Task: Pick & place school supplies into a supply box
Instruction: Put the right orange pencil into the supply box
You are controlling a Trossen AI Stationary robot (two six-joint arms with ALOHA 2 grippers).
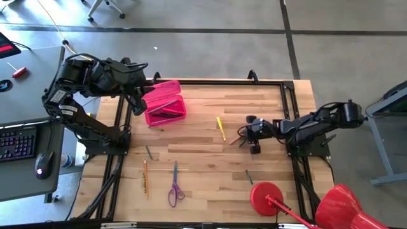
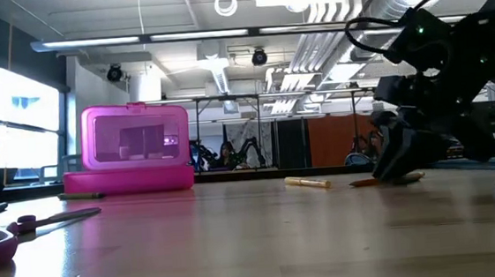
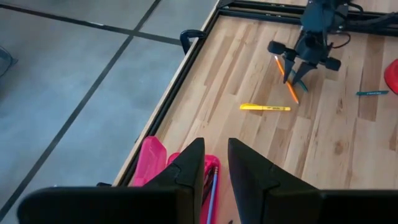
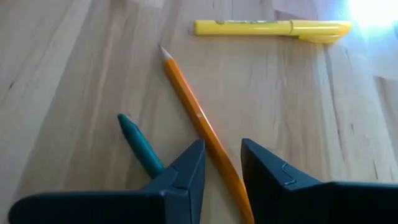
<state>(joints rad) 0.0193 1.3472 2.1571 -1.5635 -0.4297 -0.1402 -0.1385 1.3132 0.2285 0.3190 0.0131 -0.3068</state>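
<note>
The right gripper point(image 4: 222, 165) is sitting low over the table point(image 1: 210, 168), its jaws a little apart and straddling the orange pencil point(image 4: 200, 118) without visibly pinching it; a teal pen point(image 4: 140, 146) is lying just beside, and a yellow pen point(image 4: 270, 27) is resting farther off. The left gripper point(image 3: 214, 168) is hanging over the open pink supply box point(image 1: 164, 105), jaws slightly spread and holding nothing; the purple scissors point(image 1: 175, 187) are lying well apart, near the table's front edge

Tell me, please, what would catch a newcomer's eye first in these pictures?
The bright pink supply box at the table's far left, with the left tool poised beside it. Mid-table, the right tool straddles an orange pencil, a yellow pen just beyond. Purple-handled scissors lie near the front edge.
</note>
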